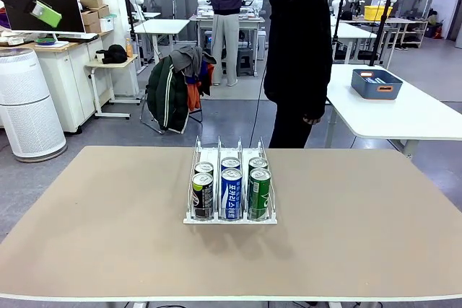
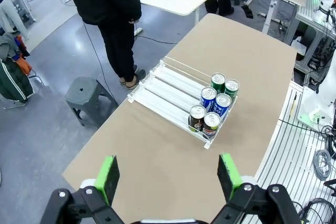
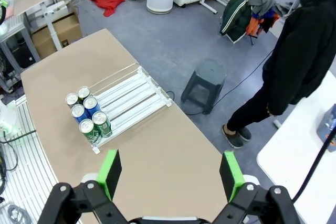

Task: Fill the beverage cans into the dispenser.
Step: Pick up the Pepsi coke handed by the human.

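— Front view first: how full is the dispenser [image 1: 219,151]?

— Six beverage cans [image 1: 231,185] stand in it, two per lane: black in the left lane, blue-and-white in the middle, green on the right. They are packed against the end nearest the bottom of the frame.

— So what's left?

— The upper stretch of every lane is bare white track, so there is room for more. But I see no loose can on the counter [image 1: 108,236], and the person [image 1: 299,48] at the top of the frame seems to hold nothing. I'd judge the loading done, or waiting on fresh cans.

— Which way does the rack run?

— In the front view, its long axis goes bottom to top, at picture centre. In the left wrist view the dispenser [image 2: 168,90] lies on a diagonal from upper left to lower right, with the cans [image 2: 212,106] at the lower-right end. In the right wrist view it [image 3: 134,95] slants from lower left to upper right, cans [image 3: 86,111] at the lower left.

— And the cans themselves?

— Upright, silver tops up.

— The pincers?

— Left pincer [image 2: 168,169] and right pincer [image 3: 169,166] are both spread wide, pinching nothing, high above the counter.
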